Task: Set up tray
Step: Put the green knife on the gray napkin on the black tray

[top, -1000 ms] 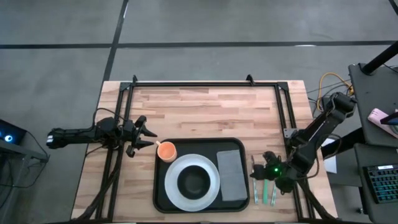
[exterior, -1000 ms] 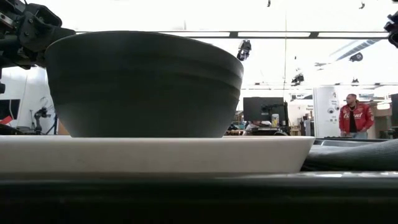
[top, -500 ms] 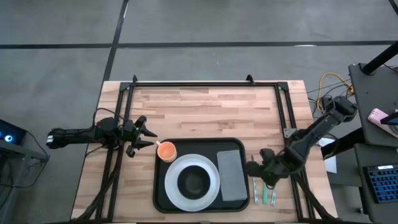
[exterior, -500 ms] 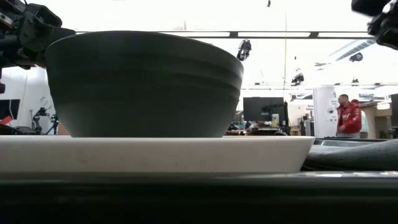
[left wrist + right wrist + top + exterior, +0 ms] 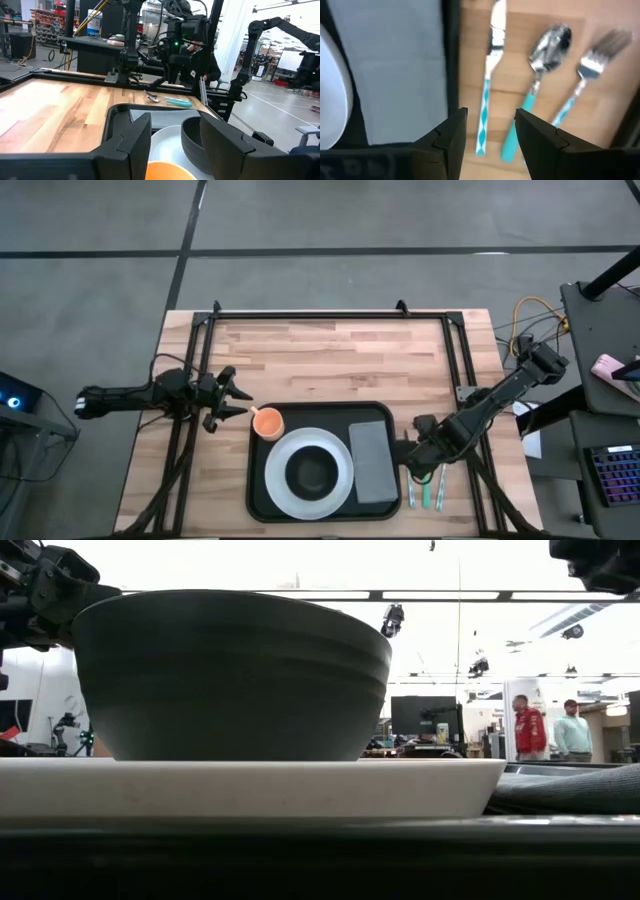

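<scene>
The black tray (image 5: 258,490) lies at the table's near middle. It carries a white plate (image 5: 280,485) with a dark bowl (image 5: 312,472) on it, an orange cup (image 5: 267,422) and a grey napkin (image 5: 371,462). A knife (image 5: 487,75), a spoon (image 5: 545,55) and a fork (image 5: 590,65) with teal handles lie flat on the wood just right of the tray. My right gripper (image 5: 490,125) hovers open above the knife and the tray's right rim (image 5: 452,55). My left gripper (image 5: 238,402) waits open, left of the cup.
A black metal frame (image 5: 330,314) runs along the table's far and side edges. Bare wood (image 5: 330,360) lies between the tray and the far rail. Two people (image 5: 545,730) stand in the room far behind the table.
My right gripper has moved only a little, still above the knife and the tray's right rim, and more of its arm shows in the low view's upper right corner. The things on the table have stayed put.
</scene>
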You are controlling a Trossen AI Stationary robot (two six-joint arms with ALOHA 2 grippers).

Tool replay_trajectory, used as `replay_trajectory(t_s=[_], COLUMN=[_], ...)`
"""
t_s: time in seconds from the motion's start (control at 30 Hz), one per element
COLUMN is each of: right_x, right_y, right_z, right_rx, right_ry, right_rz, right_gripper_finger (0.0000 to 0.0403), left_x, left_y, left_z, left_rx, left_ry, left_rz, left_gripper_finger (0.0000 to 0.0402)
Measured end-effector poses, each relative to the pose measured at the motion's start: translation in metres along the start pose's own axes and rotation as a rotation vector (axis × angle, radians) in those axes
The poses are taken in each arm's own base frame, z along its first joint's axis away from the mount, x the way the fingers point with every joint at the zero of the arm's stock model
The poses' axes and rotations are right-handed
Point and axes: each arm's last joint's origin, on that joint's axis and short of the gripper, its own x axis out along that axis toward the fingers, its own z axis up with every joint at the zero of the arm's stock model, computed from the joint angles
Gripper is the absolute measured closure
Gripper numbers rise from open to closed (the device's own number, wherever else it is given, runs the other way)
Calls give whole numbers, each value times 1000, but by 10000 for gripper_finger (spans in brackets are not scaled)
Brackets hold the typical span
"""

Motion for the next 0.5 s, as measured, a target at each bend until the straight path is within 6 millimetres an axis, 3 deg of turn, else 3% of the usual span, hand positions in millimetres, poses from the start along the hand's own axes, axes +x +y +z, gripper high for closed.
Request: replay_trajectory(t_s=[0.37,0.5], right_x=[8,18], right_y=[31,39], right_z=[-21,-28], right_rx=[-375,-351], right_ry=[-7,20], right_rz=[-19,-76], right_gripper_finger=[255,265], left_x=[0,0], left_y=[0,0], left_z=[0,0], left_rx=[0,0], left_ry=[0,0], left_rz=[0,0], left_gripper_finger=[251,251])
